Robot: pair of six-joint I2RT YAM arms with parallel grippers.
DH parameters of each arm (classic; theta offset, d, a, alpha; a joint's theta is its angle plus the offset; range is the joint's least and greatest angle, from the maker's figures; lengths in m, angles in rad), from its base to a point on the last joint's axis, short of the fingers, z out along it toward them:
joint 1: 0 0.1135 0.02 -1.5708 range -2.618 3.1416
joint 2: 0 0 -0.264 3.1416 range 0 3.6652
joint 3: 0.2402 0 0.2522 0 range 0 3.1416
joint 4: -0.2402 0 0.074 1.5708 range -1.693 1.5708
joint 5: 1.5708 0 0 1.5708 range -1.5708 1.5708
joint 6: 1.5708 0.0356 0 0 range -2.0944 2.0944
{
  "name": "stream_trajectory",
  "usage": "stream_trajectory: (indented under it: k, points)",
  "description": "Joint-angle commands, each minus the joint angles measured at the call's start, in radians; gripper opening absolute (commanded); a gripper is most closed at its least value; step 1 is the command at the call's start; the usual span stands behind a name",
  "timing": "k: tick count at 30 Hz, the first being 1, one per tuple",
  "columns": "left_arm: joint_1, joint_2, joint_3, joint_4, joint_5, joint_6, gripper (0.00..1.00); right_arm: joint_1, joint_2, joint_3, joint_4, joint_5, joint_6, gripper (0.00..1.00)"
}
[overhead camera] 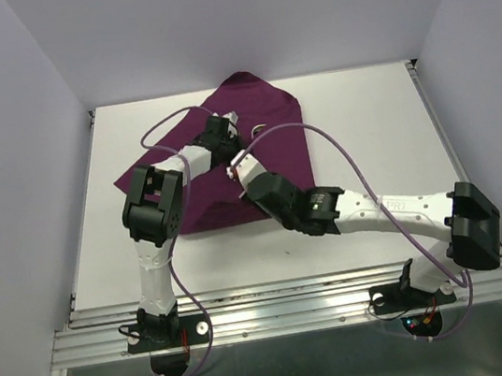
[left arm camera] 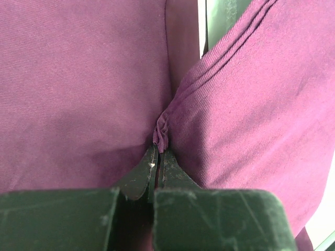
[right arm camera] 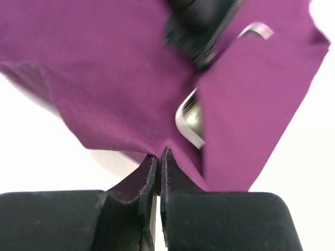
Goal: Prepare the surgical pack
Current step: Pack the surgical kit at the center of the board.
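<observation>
The dark-purple cloth [overhead camera: 272, 137] lies bunched and folded over itself at the back middle of the white table. My left gripper [overhead camera: 223, 128] is over its centre, shut on a small pinched pleat of the cloth [left arm camera: 78, 78], which fills the left wrist view around the left gripper [left arm camera: 159, 150]. Just in front of it, my right gripper [overhead camera: 240, 163] is shut on a lifted edge of the cloth [right arm camera: 104, 78]; the right gripper [right arm camera: 160, 152] grips the fabric at its tips. A shiny steel tray [right arm camera: 189, 119] peeks out between the cloth's folds. Scissors, tweezers, gauze and packets are hidden.
Bare white table [overhead camera: 368, 151] surrounds the cloth on the left, right and front. White walls enclose the sides and back. An aluminium rail [overhead camera: 297, 304] runs along the near edge, by the arm bases. Purple cables loop above both arms.
</observation>
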Motion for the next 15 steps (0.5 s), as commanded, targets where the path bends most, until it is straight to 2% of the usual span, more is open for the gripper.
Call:
stream_trajectory:
  k: [1, 15]
  points:
    - [0.003, 0.020, 0.009, -0.127, -0.001, 0.045, 0.00, -0.088, -0.013, 0.079, 0.156, -0.015, -0.144, 0.01]
    - [0.023, 0.034, 0.001, -0.130, 0.026, 0.055, 0.00, -0.331, 0.200, 0.301, 0.323, -0.222, -0.225, 0.01]
